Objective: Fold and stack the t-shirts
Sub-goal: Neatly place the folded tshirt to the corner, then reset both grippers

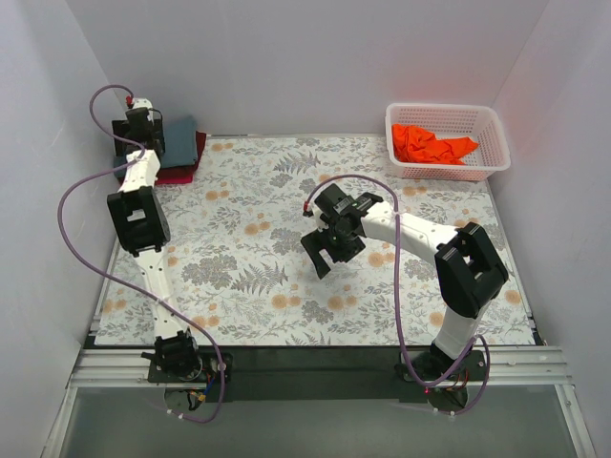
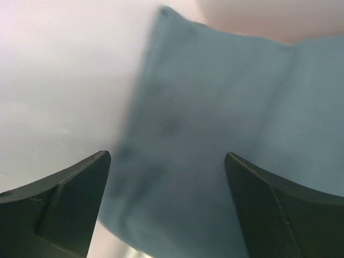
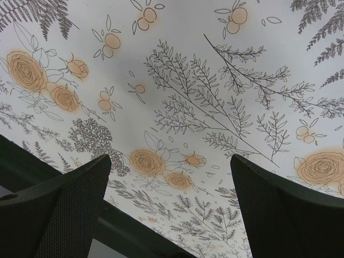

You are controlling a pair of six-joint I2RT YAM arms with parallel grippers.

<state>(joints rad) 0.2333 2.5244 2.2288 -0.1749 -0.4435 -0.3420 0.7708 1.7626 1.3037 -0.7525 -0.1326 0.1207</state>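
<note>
Dark fingers of our left gripper [image 2: 166, 161] stand spread, pinching nothing. Just beyond them the slate blue-grey t-shirt [image 2: 215, 107] lies folded on the maroon t-shirt [image 1: 181, 174] in the far left corner. We cannot tell whether the fingertips touch the cloth. Our right gripper [image 1: 329, 256] hangs over the middle of the floral table cover [image 1: 239, 277], jaws wide and holding nothing. What matters next, we judge, is the orange t-shirt [image 1: 431, 145]. It lies crumpled in the white basket [image 1: 449, 112] at the far right, beyond and to the right of the right gripper and well apart from the left one. Bunched so, it shows no clear long axis. The right arm is the nearer to fetch it.
</note>
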